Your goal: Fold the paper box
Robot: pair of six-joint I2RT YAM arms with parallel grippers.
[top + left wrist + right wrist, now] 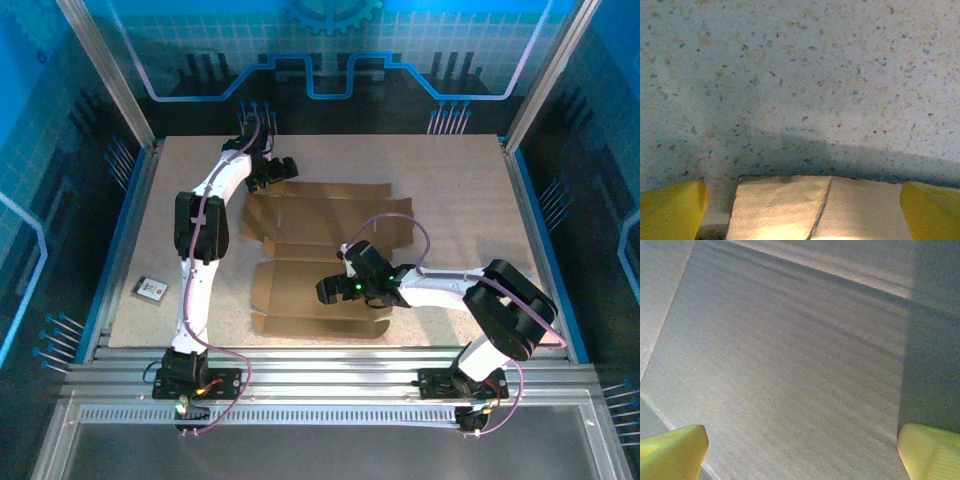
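Note:
The paper box (330,225) lies flat and unfolded in the middle of the table, a brown die-cut sheet with creased panels and flaps. My left gripper (272,178) is at the sheet's far left corner and is open. Its yellow fingertips (671,210) stand wide apart, with a creased flap edge (825,207) low between them, resting on the speckled tabletop. My right gripper (332,292) hovers over the near panel, also open. Its yellow fingertips (673,452) frame bare cardboard (790,370), with nothing gripped.
A small card-like object (150,289) lies near the table's left edge. Metal frame posts (115,75) and blue side walls enclose the speckled table (460,200). The right arm's cable arcs over the sheet's right flap (400,225).

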